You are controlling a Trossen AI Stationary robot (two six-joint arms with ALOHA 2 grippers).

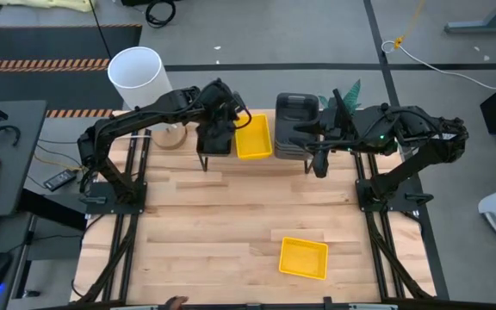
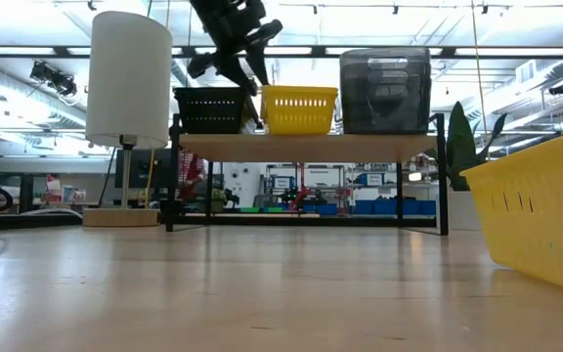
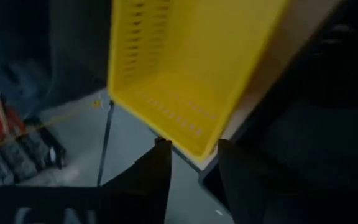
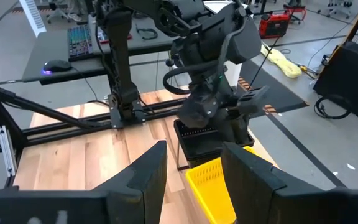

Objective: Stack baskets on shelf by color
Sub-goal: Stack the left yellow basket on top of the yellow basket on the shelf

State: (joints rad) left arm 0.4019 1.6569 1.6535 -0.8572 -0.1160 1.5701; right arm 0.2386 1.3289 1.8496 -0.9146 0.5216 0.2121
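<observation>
The shelf (image 2: 311,147) stands at the table's far side. On its plank sit a black basket (image 2: 208,110), a yellow basket (image 2: 299,109) and a dark grey stack (image 2: 384,90), left to right. A second yellow basket (image 1: 304,257) rests flat on the table near the front edge. My left gripper (image 3: 194,149) is open, hovering over the shelf between the black and the yellow basket (image 3: 185,68); a corner of that basket shows between its fingers. My right gripper (image 4: 194,155) is open and empty, above the grey stack (image 1: 296,125), pointing toward the table's left.
A tall white cylinder on a wooden foot (image 1: 136,73) stands left of the shelf, and a green plant (image 1: 347,93) right of it. The wooden tabletop (image 1: 222,224) between the shelf and the near yellow basket is bare. Black rails run along both table sides.
</observation>
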